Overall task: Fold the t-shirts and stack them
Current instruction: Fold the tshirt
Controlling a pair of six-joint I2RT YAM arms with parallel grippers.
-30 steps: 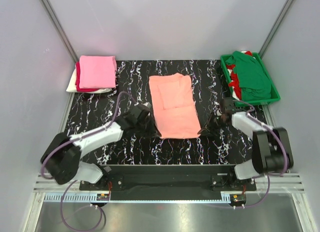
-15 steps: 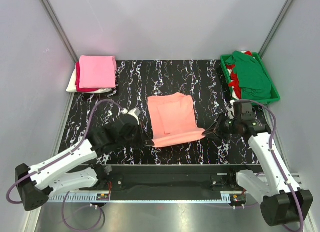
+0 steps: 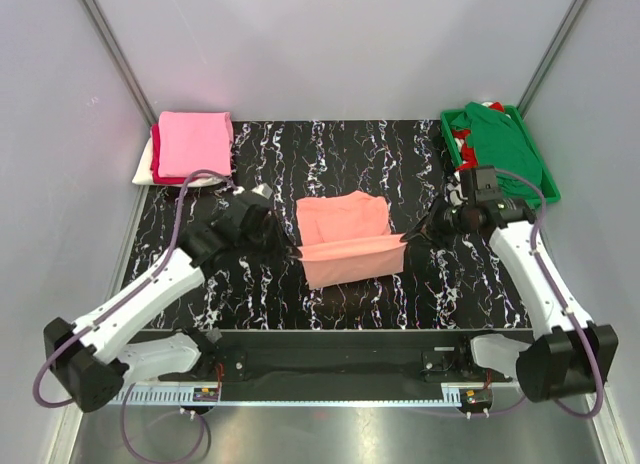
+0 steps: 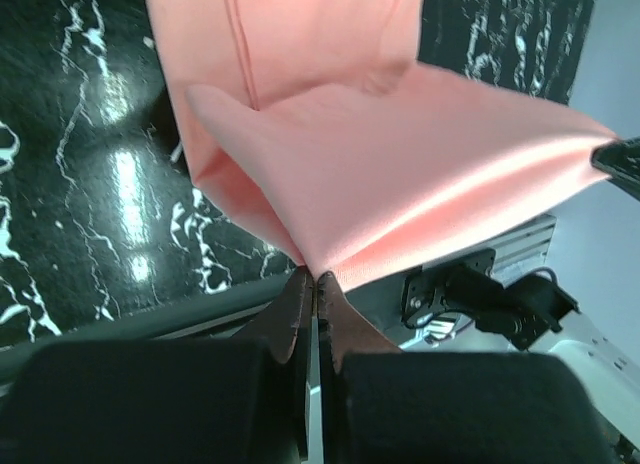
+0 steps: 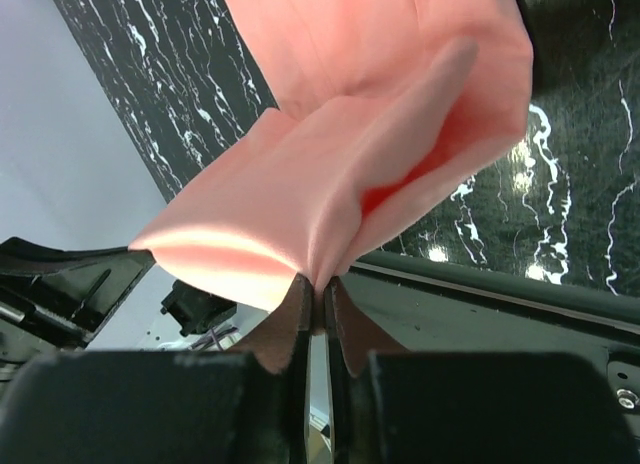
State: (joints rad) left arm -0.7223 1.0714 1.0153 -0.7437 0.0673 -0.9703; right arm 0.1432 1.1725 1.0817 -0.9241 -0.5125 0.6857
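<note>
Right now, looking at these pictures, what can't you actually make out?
Top view: the shirts stacked under the bright pink shirt, far left. It covers them and only their edges show.
Top view: what lies under the dark green shirt in the green tray. Only scraps peek out.
All views: the salmon shirt, its lower layer hidden behind its own lifted flap.
Wrist views: all but a sliver of the pink stack, and the whole tray, fall outside the frame.

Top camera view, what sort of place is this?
Likely a robot lab cell: plain grey walls box in a marbled table, two bolted arms hold a salmon t-shirt, and folded t-shirts sit stacked in a corner.
</note>
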